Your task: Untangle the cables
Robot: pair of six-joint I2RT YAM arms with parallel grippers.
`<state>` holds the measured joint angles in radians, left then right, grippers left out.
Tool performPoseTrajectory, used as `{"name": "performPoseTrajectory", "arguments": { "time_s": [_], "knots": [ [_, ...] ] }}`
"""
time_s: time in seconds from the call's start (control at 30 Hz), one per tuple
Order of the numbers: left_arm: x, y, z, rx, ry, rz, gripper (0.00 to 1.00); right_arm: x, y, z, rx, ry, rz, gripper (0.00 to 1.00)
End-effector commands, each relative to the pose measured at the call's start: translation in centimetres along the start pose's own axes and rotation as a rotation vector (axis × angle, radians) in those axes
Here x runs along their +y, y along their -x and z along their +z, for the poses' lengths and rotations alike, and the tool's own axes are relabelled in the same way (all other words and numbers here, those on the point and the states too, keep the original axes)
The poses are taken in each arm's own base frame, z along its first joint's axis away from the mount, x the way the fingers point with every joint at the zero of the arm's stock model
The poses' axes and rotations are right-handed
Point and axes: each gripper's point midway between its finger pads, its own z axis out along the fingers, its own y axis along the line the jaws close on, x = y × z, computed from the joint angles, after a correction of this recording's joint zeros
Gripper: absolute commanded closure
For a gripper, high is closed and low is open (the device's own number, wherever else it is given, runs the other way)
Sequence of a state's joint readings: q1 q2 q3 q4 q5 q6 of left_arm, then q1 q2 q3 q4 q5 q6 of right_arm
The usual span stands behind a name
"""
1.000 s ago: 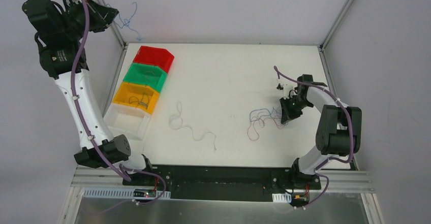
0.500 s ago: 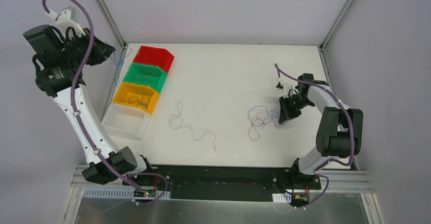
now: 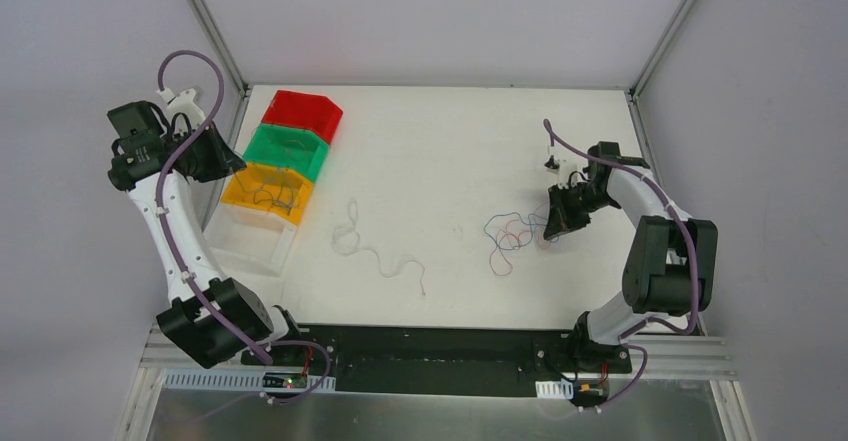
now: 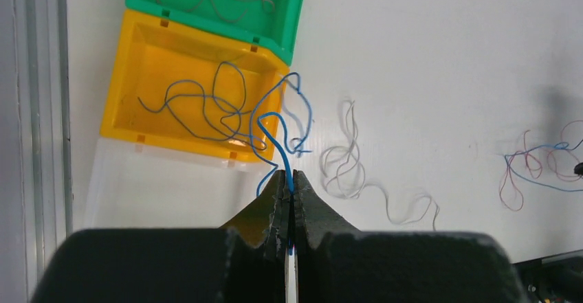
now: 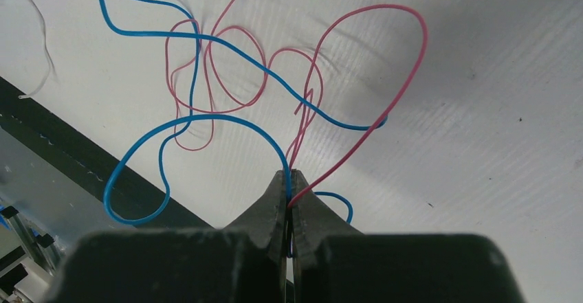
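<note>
My left gripper [image 3: 236,165] [image 4: 289,176] is shut on a thin blue cable [image 4: 278,120]. That cable curls up from the jaws over the near corner of the yellow bin [image 4: 120,76]. At the right, a tangle of red and blue cables [image 3: 508,236] [image 5: 227,83] lies on the white table. My right gripper [image 3: 552,229] [image 5: 289,174] is shut on this tangle, with a blue strand and a red strand pinched at the tips. A loose white cable [image 3: 370,249] [image 4: 350,165] lies curled in the middle of the table.
Red [image 3: 300,113], green [image 3: 285,151] and yellow [image 3: 262,189] bins stand in a row at the left, with a clear tray [image 3: 250,243] nearest me. The yellow bin holds a grey-blue wire [image 4: 199,104]. The green bin [image 4: 295,21] holds thin wires too.
My left arm has come down from high at the back left to just beside the yellow bin, carrying the blue cable. My right gripper has shifted slightly left with the tangle.
</note>
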<state>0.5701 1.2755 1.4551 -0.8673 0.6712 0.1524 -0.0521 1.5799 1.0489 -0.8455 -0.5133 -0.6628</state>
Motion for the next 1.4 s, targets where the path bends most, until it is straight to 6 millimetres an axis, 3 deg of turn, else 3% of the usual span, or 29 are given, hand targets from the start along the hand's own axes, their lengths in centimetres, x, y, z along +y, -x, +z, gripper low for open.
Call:
{"name": "performPoseTrajectory", "arguments": {
  "time_s": [0.0, 0.1, 0.23, 0.4, 0.53, 0.67, 0.87, 0.97, 1.07, 1.13, 1.23, 1.37],
  "knots": [
    [1.8, -0.8, 0.9, 0.013, 0.038, 0.08, 1.0, 1.4, -0.1, -0.9, -0.044, 0.027, 0.004, 1.0],
    [2.3, -1.7, 1.5, 0.042, 0.044, 0.069, 1.0, 1.6, -0.6, -0.9, -0.042, 0.028, 0.001, 1.0],
    [4.6, -3.2, 2.7, 0.1, 0.107, 0.01, 1.0, 1.8, -0.7, -0.8, -0.047, 0.036, 0.01, 1.0],
    [7.6, -3.0, 3.8, 0.115, 0.214, -0.134, 1.0, 2.0, -0.2, -0.9, -0.062, 0.045, 0.027, 1.0],
    [8.0, -3.1, 5.4, 0.12, 0.189, -0.189, 1.0, 2.3, 0.1, -0.9, -0.071, 0.055, 0.048, 1.0],
    [8.4, -4.6, 8.3, 0.143, 0.152, -0.234, 1.0, 2.8, 0.3, -0.9, -0.088, 0.077, 0.06, 1.0],
    [9.1, -3.8, 10.5, 0.131, 0.159, -0.236, 0.99, 3.7, 0.5, -1.3, -0.101, 0.091, 0.051, 1.0],
    [9.0, -3.3, 10.2, 0.131, 0.149, -0.188, 0.63, 4.4, 0.7, -1.8, -0.111, 0.107, 0.04, 1.0],
    [6.8, -1.9, 8.8, 0.087, 0.074, -0.13, 0.39, 5.7, 1.2, -2.5, -0.141, 0.142, 0.023, 1.0],
    [4.0, -1.1, 8.0, 0.061, -0.007, -0.039, 0.28, 6.9, 1.5, -2.8, -0.161, 0.177, 0.006, 1.0],
    [-2.4, -1.4, 7.4, 0.045, -0.169, 0.152, 0.21, 9.4, 2.2, -3.1, -0.173, 0.24, -0.045, 1.0],
    [-12.8, -4.3, 7.4, 0.085, -0.47, 0.254, 0.19, 12.8, 3.3, -3.7, -0.182, 0.337, -0.098, 1.0]
  ]
}}
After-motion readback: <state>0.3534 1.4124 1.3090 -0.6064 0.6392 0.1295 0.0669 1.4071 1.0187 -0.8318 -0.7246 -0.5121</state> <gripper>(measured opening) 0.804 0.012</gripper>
